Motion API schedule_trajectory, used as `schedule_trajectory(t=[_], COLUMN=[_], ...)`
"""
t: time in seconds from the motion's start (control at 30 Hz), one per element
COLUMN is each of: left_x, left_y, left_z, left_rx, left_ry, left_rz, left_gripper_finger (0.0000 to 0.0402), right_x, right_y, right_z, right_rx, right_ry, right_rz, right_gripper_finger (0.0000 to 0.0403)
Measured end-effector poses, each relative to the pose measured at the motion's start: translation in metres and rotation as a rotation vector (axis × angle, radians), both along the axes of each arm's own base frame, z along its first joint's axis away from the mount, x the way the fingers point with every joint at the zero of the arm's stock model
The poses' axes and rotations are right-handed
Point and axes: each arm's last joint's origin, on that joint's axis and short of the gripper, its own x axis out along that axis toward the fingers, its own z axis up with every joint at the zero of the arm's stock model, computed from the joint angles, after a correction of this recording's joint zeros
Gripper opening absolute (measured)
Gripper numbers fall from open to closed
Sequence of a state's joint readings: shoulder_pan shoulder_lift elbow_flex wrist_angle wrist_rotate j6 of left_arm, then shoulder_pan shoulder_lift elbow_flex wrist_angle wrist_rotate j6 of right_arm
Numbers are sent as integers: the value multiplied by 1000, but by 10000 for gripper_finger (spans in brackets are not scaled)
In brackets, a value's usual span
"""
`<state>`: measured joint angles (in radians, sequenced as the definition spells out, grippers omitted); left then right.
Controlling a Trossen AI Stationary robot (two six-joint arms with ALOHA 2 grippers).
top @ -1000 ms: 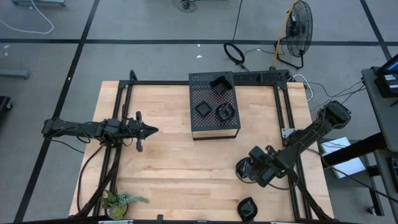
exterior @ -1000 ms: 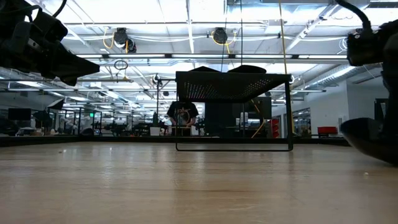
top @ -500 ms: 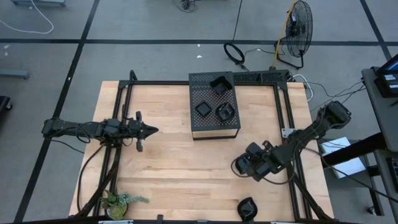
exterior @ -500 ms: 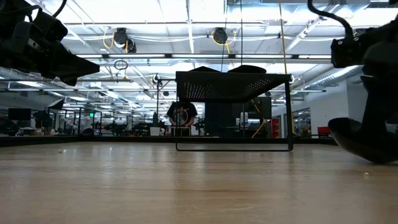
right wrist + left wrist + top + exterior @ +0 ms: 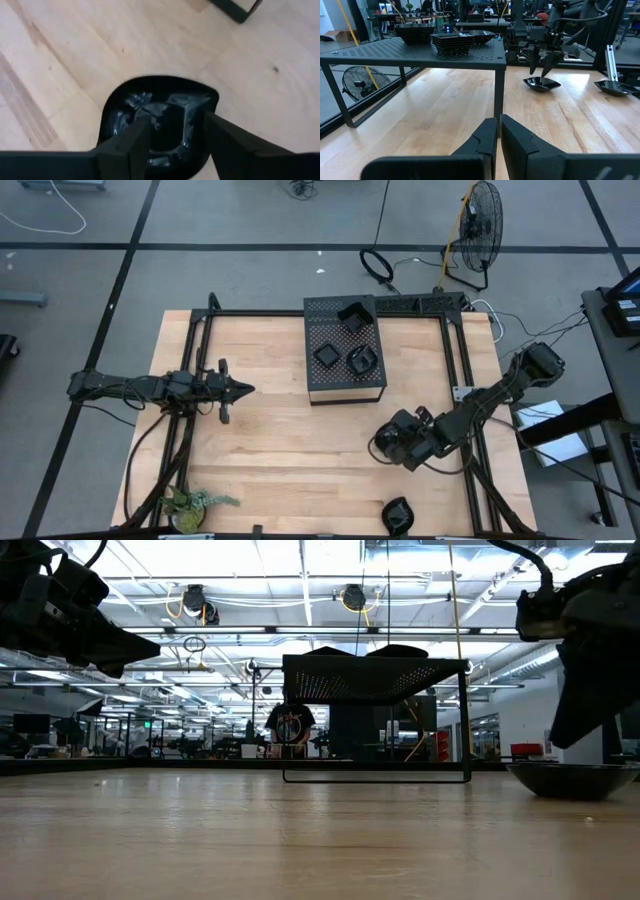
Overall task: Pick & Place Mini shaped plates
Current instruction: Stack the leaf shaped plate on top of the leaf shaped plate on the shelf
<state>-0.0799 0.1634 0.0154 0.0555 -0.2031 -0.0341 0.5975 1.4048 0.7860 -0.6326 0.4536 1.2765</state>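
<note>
Left of the perforated box (image 5: 345, 350), the left gripper (image 5: 238, 389) waits, fingers shut on nothing. Right and nearer than the box, the right gripper (image 5: 385, 446) has just spread its fingers, releasing a mini plate (image 5: 159, 125) onto the table (image 5: 280, 450); another plate (image 5: 397, 513) lies nearer still.

Both arms are dark, near-black linkages of slim tubular segments joined by chunkier rounded joint housings, with thin black cables looping alongside them. The left gripper (image 5: 232, 390) ends in two long, tapering matte-black fingers (image 5: 485, 140) with flat angular faces. The right gripper (image 5: 384, 446) is a bulkier black cluster, its two fingers (image 5: 131, 142) broad, smooth and wedge-shaped, fed by a curved black cable.
</note>
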Motion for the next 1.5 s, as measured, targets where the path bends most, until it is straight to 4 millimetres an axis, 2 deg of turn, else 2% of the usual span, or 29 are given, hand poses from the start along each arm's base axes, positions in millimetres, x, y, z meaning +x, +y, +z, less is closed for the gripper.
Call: schedule_trajectory(t=[0.17, 0.4, 0.83, 1.1, 1.27, 1.5], left_x=[0, 0, 0, 0, 0, 0], left_y=[0, 0, 0, 0, 0, 0], left_z=[0, 0, 0, 0, 0, 0], left_rx=[0, 0, 0, 0, 0, 0], left_ry=[0, 0, 0, 0, 0, 0], left_rz=[0, 0, 0, 0, 0, 0], left_gripper_finger=[26, 26, 26, 26, 26, 26], right_x=[-7, -15, -16, -22, -24, -26], right_y=[1, -4, -5, -9, -10, -11], right_z=[-2, -3, -4, -32, -36, -29], right_rx=[62, 24, 73, 132, 145, 173], right_ry=[87, 156, 124, 65, 61, 40], right_rz=[-25, -83, -224, -205, -190, -182], right_gripper_finger=[190, 188, 186, 183, 171, 139])
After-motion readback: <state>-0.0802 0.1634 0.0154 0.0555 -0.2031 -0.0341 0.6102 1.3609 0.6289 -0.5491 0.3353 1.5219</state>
